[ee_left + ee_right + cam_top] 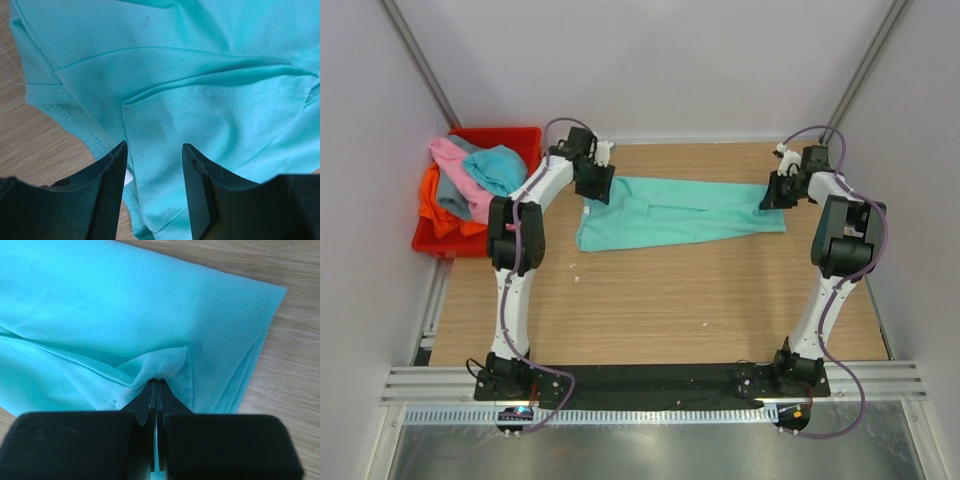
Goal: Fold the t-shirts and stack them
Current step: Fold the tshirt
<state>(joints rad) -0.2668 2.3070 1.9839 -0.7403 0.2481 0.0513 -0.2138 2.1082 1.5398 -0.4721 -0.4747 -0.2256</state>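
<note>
On the wooden bench (650,300) our right gripper (158,384) clamps the mint green t-shirt (680,212); our left gripper (154,149), jaws apart, should pinch the fold between them.

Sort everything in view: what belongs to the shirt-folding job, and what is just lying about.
Belongs to the job:
mint green t-shirt
pink t-shirt
turquoise blue t-shirt
orange t-shirt
grey t-shirt

Just there:
red plastic bin, holding the heap of four shirts
wooden table
</note>
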